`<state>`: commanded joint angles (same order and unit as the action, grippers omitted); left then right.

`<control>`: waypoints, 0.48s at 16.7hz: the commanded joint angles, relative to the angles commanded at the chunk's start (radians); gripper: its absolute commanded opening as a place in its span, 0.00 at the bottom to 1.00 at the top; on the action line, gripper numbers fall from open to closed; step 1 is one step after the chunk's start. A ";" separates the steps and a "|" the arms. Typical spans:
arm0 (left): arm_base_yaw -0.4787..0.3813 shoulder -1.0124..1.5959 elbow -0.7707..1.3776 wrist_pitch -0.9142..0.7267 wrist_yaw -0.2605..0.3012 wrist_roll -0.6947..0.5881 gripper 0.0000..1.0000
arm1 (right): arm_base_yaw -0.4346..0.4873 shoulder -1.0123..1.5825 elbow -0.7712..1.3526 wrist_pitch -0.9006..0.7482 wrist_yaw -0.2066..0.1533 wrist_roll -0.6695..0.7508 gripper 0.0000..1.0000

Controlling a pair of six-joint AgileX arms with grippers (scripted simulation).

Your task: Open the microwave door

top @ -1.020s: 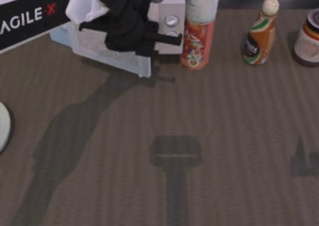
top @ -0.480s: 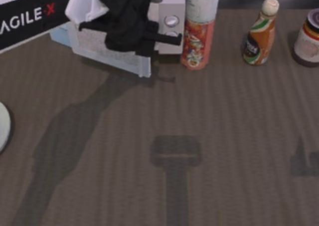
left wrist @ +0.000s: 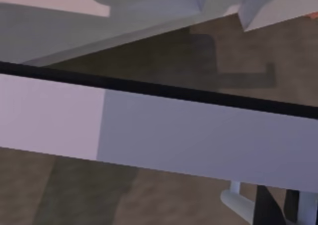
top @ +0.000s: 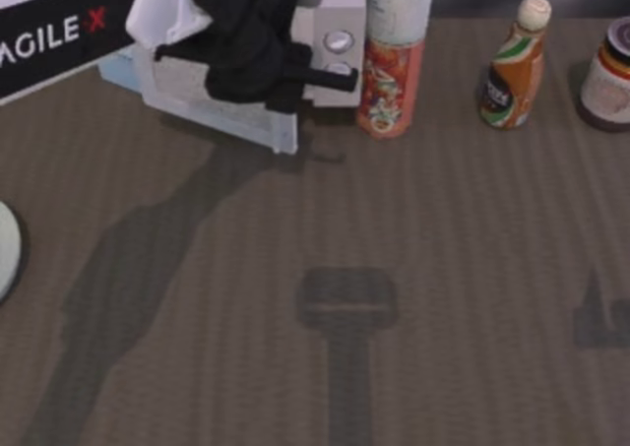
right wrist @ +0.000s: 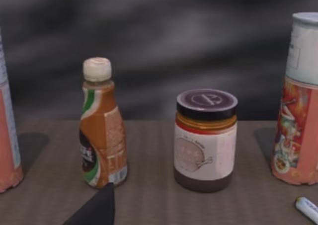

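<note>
Barely swung further, the microwave door (top: pixel 221 106) stands ajar at 11 o'clock; left gripper (top: pixel 295 77) hides its edge, fingers' state untellable; right arm unseen.

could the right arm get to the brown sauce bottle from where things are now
Probably yes. The brown sauce bottle stands upright with open table in front of it, apart from the jar and tall can; the left gripper is busy at the microwave door.
</note>
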<state>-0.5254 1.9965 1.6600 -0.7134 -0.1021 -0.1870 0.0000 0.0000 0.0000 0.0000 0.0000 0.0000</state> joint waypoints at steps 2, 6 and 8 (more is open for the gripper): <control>0.012 -0.026 -0.038 0.012 0.019 0.040 0.00 | 0.000 0.000 0.000 0.000 0.000 0.000 1.00; 0.032 -0.073 -0.102 0.037 0.056 0.110 0.00 | 0.000 0.000 0.000 0.000 0.000 0.000 1.00; 0.032 -0.074 -0.102 0.037 0.056 0.111 0.00 | 0.000 0.000 0.000 0.000 0.000 0.000 1.00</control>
<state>-0.4930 1.9229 1.5576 -0.6760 -0.0461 -0.0762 0.0000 0.0000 0.0000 0.0000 0.0000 0.0000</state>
